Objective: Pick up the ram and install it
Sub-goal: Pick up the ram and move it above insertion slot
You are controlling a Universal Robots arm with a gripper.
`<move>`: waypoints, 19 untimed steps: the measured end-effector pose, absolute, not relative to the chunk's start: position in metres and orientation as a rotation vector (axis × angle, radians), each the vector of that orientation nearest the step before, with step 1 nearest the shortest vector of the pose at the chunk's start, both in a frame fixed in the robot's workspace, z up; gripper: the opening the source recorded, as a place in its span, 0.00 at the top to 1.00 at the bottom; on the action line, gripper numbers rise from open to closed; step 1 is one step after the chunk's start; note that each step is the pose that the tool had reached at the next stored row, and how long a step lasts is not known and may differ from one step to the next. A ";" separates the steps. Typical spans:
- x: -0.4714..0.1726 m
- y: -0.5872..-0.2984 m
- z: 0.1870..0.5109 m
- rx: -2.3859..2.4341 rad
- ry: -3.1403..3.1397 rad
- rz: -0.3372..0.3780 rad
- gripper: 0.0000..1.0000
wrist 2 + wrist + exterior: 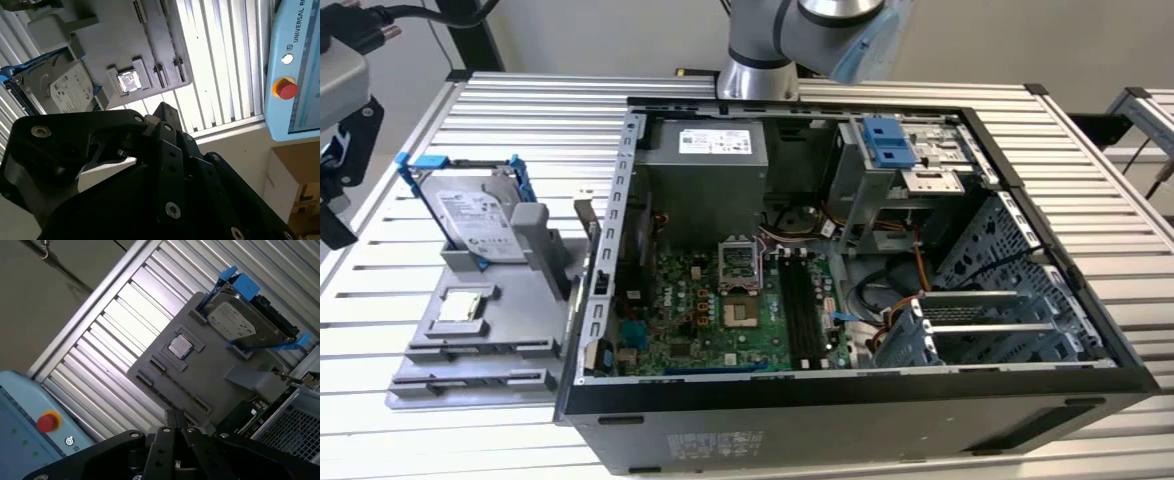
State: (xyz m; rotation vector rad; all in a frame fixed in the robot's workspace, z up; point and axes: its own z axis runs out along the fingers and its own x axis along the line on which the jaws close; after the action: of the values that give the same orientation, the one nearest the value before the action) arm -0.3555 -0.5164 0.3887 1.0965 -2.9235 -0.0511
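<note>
One slatted table [1067, 130] carries one open computer case [854, 400] and, at the exterior view's left just beside it, one grey fixture [507, 335]. On the fixture stand one hard drive [470, 222] in a blue frame and one square processor chip [460, 307]. Inside the case lies one bank of black memory slots [803, 305]. I cannot tell where the ram sits (the slots are too dark to read). The one gripper [175, 418] hangs above the fixture, tips drawn together, nothing seen between them.
</note>
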 end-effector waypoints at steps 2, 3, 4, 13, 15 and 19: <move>-0.355 -0.516 0.389 1.129 -2.911 -0.051 1.00; -0.355 -0.516 0.390 1.149 -2.903 -0.051 1.00; -0.355 -0.516 0.390 1.169 -2.895 -0.051 1.00; -0.355 -0.516 0.390 1.391 -2.792 -0.048 1.00; -0.355 -0.516 0.390 1.443 -2.765 -0.047 1.00; -0.355 -0.516 0.390 1.541 -2.710 -0.046 1.00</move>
State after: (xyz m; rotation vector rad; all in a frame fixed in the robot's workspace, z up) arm -0.3555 -0.5164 0.3902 1.5414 -2.7098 -0.0458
